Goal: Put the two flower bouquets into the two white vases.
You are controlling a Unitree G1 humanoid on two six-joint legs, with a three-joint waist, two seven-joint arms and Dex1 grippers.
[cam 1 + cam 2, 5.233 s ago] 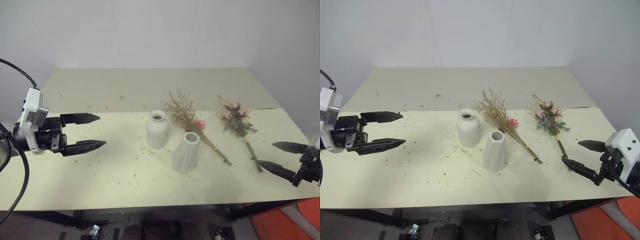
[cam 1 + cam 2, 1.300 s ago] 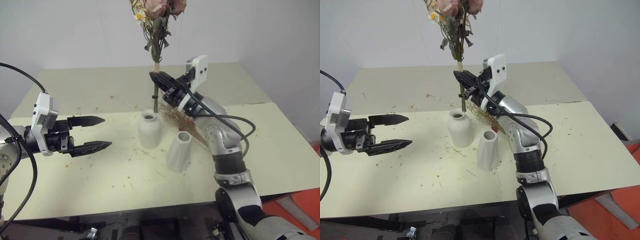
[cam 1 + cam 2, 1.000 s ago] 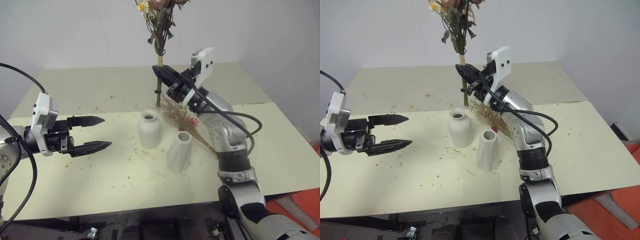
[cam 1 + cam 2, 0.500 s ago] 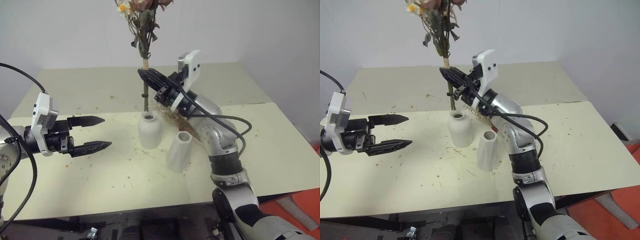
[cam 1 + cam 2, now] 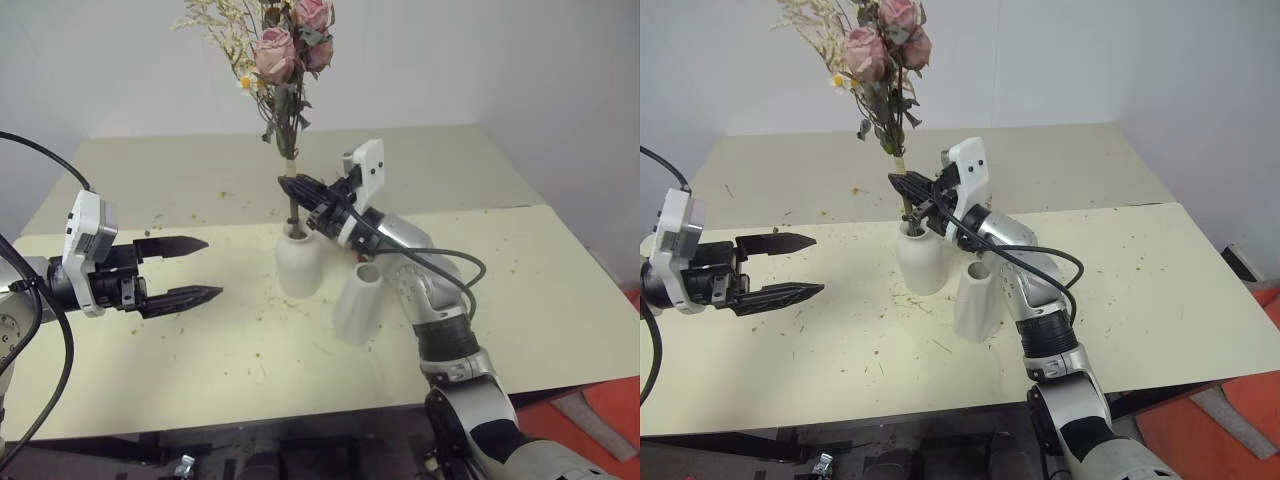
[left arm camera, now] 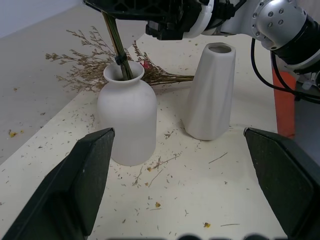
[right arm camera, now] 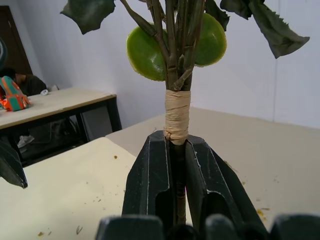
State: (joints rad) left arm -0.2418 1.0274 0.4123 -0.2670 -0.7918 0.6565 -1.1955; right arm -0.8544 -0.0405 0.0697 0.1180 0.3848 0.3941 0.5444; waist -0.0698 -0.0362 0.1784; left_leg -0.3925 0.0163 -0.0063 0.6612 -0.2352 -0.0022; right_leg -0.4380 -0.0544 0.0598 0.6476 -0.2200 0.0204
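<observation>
Over on the left, the left hand (image 5: 205, 268) is hovering above the worktop (image 5: 560, 290), its two black fingers spread wide with nothing between them, and it is sitting exactly where it was a second ago. Moving across, the round vase (image 5: 299, 259) is standing upright, and the stems of the rose bouquet (image 5: 283, 60) are now going down into its neck. A second ago those stems were hanging above and just to the right of the opening; half a second ago they were lined up over it; now the blooms are coming further into the head view, though they are still cut off by the top edge. The stem ends inside the vase are hidden, so how deep they reach cannot be told. The right hand (image 5: 296, 190) is clamped tight on the stems just under the tan wrap (image 7: 177, 116), sitting right above the vase's mouth, and it has come down and leftward since that earlier moment. Just beside the round vase, the tall vase (image 5: 359, 302) is standing empty, partly covered by the right forearm. The grass bouquet (image 6: 95, 75) is lying on the worktop behind both vases, largely blocked by the arm in the head views and seen best from the left wrist.
</observation>
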